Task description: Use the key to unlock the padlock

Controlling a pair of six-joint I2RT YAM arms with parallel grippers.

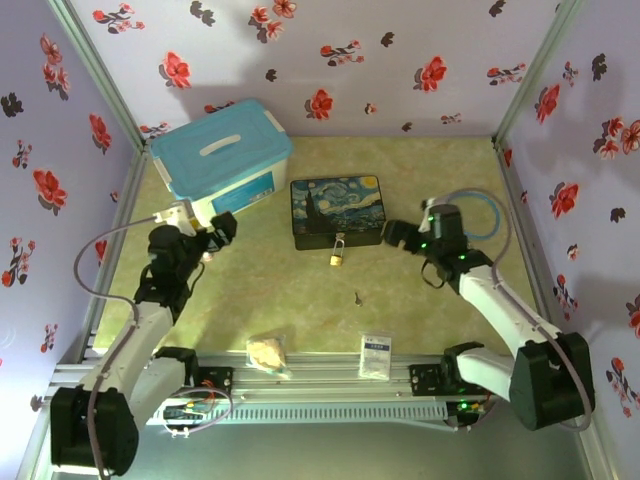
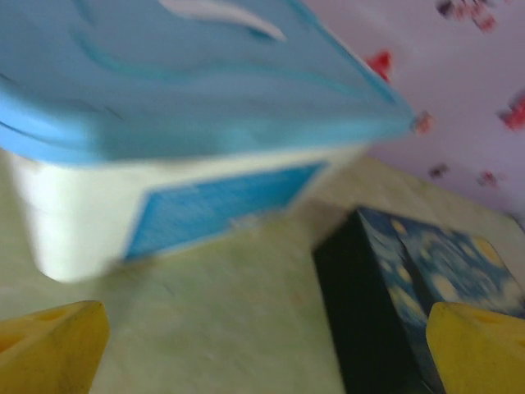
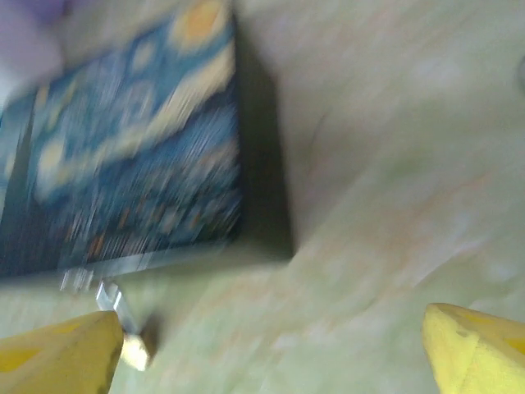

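Observation:
The small brass padlock [image 1: 338,258] lies on the table just in front of the dark-blue starry tin [image 1: 336,210], its thin shackle toward the tin. The tiny dark key [image 1: 358,297] lies alone on the mat a little nearer and to the right. My left gripper [image 1: 222,231] is open, left of the tin, nothing between its yellow fingertips [image 2: 49,349]. Right of the tin, my right gripper [image 1: 398,236] is open and empty. In the blurred right wrist view the padlock [image 3: 131,349] peeks beside one fingertip [image 3: 57,357], below the tin [image 3: 123,156].
A white bin with a blue lid [image 1: 222,155] stands at the back left, close to my left gripper, and looms in the left wrist view as the bin [image 2: 164,123]. A crumpled wrapper [image 1: 267,352] and a small white packet [image 1: 376,353] lie near the front rail. Floral walls enclose the table.

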